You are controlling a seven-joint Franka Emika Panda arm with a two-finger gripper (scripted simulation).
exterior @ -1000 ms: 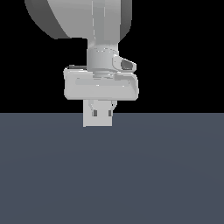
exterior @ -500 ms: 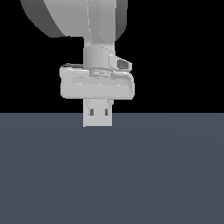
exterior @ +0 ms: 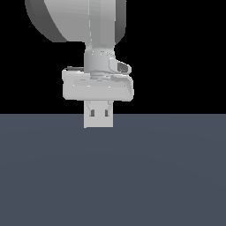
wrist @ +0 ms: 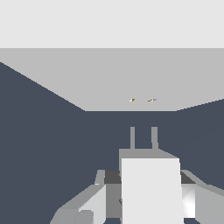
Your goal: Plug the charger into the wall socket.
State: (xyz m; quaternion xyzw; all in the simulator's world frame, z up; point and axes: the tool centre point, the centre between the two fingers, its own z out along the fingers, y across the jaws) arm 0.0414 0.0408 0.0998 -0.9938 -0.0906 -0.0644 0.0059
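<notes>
**Prongs lined up, socket dead ahead**

My tool [wrist: 148, 192] is clamped on the charger [wrist: 150, 188], one finger [wrist: 83, 205] showing on each flank of the white block. In the wrist view the block's two prongs [wrist: 143, 138] stick out forward, away from me, toward the wall socket [wrist: 113, 78], the pale panel standing across the far end of the dark counter [wrist: 43, 144]. Two small dark-gold slots [wrist: 141, 100] sit low on that panel, at roughly twelve o'clock from the prongs and a shade toward eleven. There is open counter between prong tips and panel, so the two are near but apart.

In the exterior view my tool [exterior: 99, 119] hangs just above the counter [exterior: 113, 176]. The pale square below the hand there I cannot sort into charger or panel, so I lean on the wrist view.

I judge the grasp and carry to be done, and the step in hand to be the final approach before insertion. Next I need a straight push forward, keeping the prongs level and square to the panel, with a slight sideways correction so each prong meets its own slot. Any twist in my wrist would likely jam the tips against the panel's face.
</notes>
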